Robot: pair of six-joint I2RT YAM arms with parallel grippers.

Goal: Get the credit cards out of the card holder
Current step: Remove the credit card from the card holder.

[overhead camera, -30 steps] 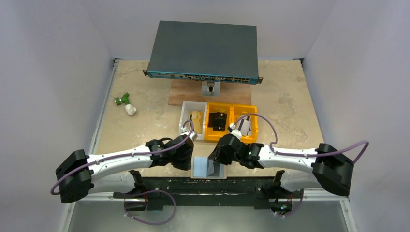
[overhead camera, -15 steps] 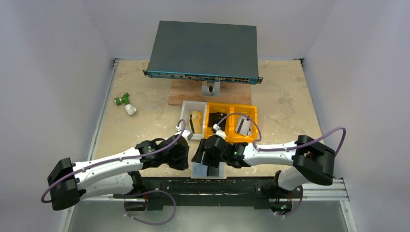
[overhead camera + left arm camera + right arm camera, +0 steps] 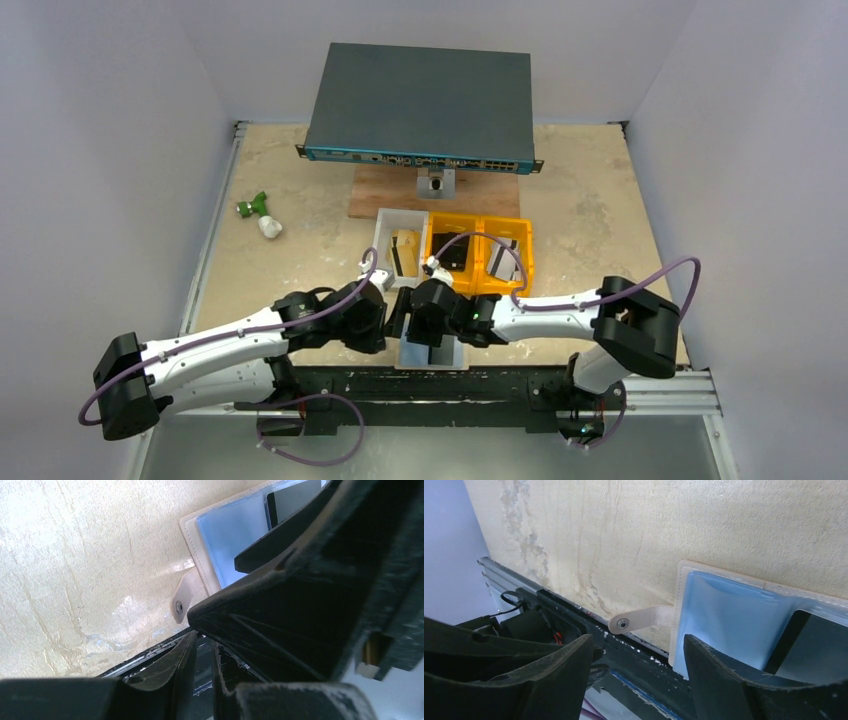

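Moved: the right arm has swung left along the near edge, and the right claw (image 3: 639,647) has gone from nearly closed to wide apart. The left arm has eased back to the left.
Card holder: the flat, pale blue folding card holder (image 3: 412,352) lies open, blue face up, at the near edge of the beige marbled worktop (image 3: 290,200), partly under the right wrist.
Right claw: fingers spread wide, nothing between them, low over the holder's left edge. I cannot tell whether it touches.
Left claw (image 3: 202,652): fingers almost together with just a slit, nothing seen in it, just left of the holder.
Right wrist view: a tan strap with a metal snap (image 3: 639,620) sticks out flat from the holder's left edge, in line with the gap between the spread fingers.
Left wrist view: the right claw's black bulk looms over the holder, and a dark grey card (image 3: 292,500) sits in a clear pocket.
Top view only: farther back stand a white plastic bin (image 3: 383,240) and two orange plastic bins (image 3: 478,245), a small black block (image 3: 452,250) in the middle one, and a grey network switch (image 3: 420,100) behind them.
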